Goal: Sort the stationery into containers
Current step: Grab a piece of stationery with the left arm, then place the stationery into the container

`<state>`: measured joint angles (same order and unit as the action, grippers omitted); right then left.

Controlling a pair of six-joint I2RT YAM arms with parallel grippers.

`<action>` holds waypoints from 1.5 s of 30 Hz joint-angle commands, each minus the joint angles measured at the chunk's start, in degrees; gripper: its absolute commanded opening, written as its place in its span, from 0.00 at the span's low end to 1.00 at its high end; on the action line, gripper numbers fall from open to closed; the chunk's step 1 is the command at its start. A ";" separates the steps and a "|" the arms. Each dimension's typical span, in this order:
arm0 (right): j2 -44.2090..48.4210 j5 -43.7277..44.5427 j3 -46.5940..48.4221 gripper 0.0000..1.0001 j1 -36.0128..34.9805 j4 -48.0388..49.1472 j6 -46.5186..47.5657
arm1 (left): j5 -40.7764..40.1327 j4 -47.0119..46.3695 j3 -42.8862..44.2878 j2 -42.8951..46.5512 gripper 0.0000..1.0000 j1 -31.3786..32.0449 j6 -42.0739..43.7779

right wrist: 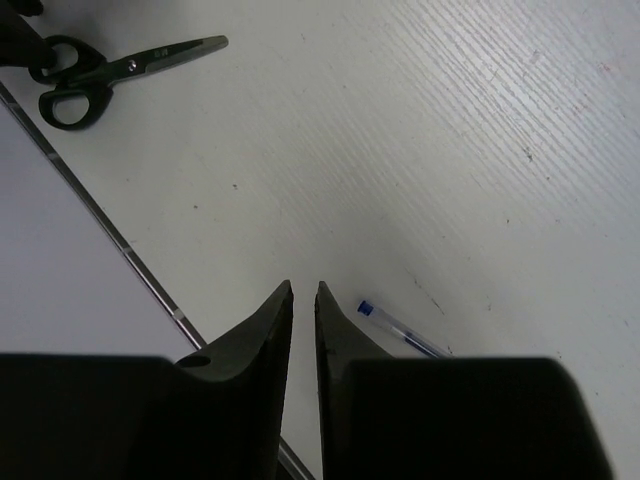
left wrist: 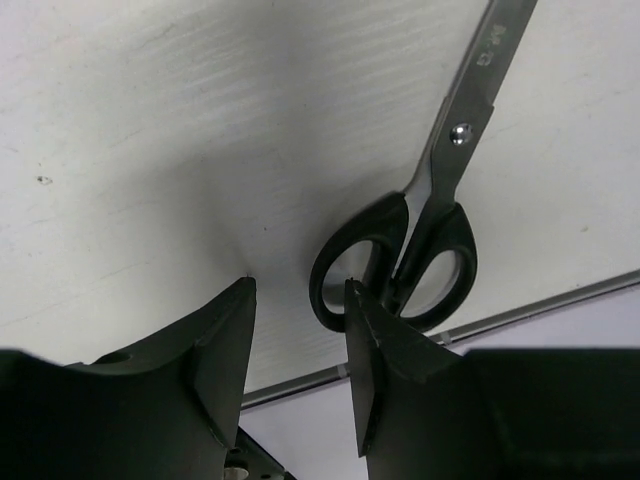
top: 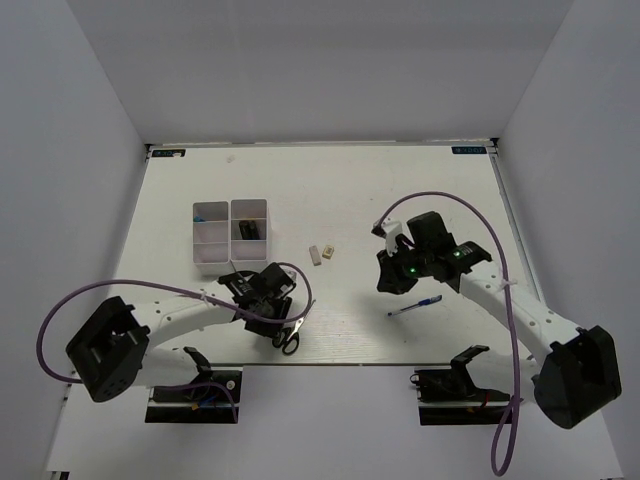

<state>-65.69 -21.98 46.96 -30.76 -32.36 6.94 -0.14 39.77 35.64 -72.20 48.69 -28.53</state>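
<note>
The black-handled scissors lie near the table's front edge, blades pointing away to the upper right; in the top view the scissors sit just past my left arm. My left gripper hovers over them, open, with nothing between its fingers; its right finger overlaps one handle loop. A thin blue pen lies beside my right gripper, whose jaws stand a narrow gap apart and empty. The white divided tray stands at the back left, with a dark item in one compartment.
Two small beige blocks lie mid-table, right of the tray. The metal strip of the table's front edge runs just in front of the scissors' handles. A purple cable loops over the right arm.
</note>
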 commanded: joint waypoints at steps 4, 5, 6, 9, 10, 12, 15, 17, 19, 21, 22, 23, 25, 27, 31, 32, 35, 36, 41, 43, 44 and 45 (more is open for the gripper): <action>2.49 -4.21 -2.49 0.18 2.81 4.67 -1.84 | -5.48 -1.54 3.38 -3.29 0.47 2.90 -1.17; 2.50 -4.48 -2.57 0.18 3.08 4.67 -2.02 | -7.75 -0.93 3.65 -5.03 0.45 3.34 -1.43; 2.67 -4.74 -2.57 0.18 3.86 4.93 -2.02 | -8.72 -0.31 3.91 -5.49 0.44 5.17 -1.61; 3.20 -5.44 -2.75 0.18 5.09 4.94 -2.28 | -13.46 2.06 4.97 -7.94 0.38 7.90 -3.19; 3.46 -5.62 -2.92 0.18 5.62 5.02 -2.37 | -14.52 2.59 5.05 -8.21 0.35 8.35 -3.54; 3.55 -6.23 -3.01 0.18 6.59 5.02 -2.72 | -14.98 3.03 4.36 -9.61 0.27 9.40 -4.86; 4.43 -7.11 -3.10 0.18 7.82 5.03 -2.90 | -13.49 0.93 1.47 -9.89 0.16 9.58 -5.56; 4.87 -7.82 -3.45 0.18 8.70 5.11 -3.16 | -9.36 -2.39 -0.90 -8.92 0.09 8.45 -5.57; 4.87 -8.52 -3.72 0.18 9.31 5.20 -3.42 | -4.54 -3.81 -1.80 -6.91 0.03 6.44 -5.04; 5.04 -8.87 -3.72 0.18 9.76 5.20 -3.51 | -2.50 -4.70 -1.54 -4.11 0.00 5.46 -5.04; 5.05 -9.05 -3.80 0.20 10.11 5.38 -3.51 | -1.62 -4.44 -0.93 -1.65 0.00 4.67 -4.78; 5.31 -9.05 -3.98 0.23 10.81 5.38 -3.60 | -1.01 -3.83 0.47 -0.41 0.00 3.79 -4.60; 5.57 -9.49 -3.98 0.27 11.34 5.38 -3.69 | -0.22 -2.68 4.42 4.86 0.00 2.56 -4.34; 5.49 -9.75 -4.07 0.27 11.78 5.38 -3.69 | 0.05 -2.85 6.10 8.56 0.00 0.11 -4.60; 5.75 -10.10 -4.33 0.30 12.66 5.64 -3.69 | 3.91 -5.22 9.62 15.06 0.00 -5.35 -7.85; 5.84 -10.45 -4.42 0.30 13.18 5.73 -3.86 | 4.70 -5.49 9.89 17.25 0.00 -8.31 -10.11; 5.75 -10.72 -4.51 0.30 13.45 5.99 -3.95 | 5.50 -6.19 10.07 19.55 0.00 -12.37 -15.64; 5.75 -10.89 -4.68 0.31 13.80 5.90 -3.95 | 5.68 -6.63 9.63 20.60 0.00 -14.39 -17.24; 5.84 -11.42 -4.68 0.31 14.50 6.17 -4.21 | 7.08 -14.34 4.36 26.23 0.00 -22.31 -32.60; 6.10 -11.42 -4.77 0.31 14.76 6.17 -4.30 | 7.26 -17.08 3.22 28.87 0.00 -25.72 -38.40; 6.36 -11.51 -4.86 0.31 15.03 6.25 -4.30 | 7.52 -19.27 1.38 29.40 0.00 -26.62 -40.35; 6.36 -11.68 -4.86 0.31 15.03 6.26 -4.48 | 7.61 -20.77 0.76 30.45 0.00 -28.54 -46.64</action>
<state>-60.77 -31.94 42.24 -16.32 -27.97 3.11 5.80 26.39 38.17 -44.45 23.59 -60.51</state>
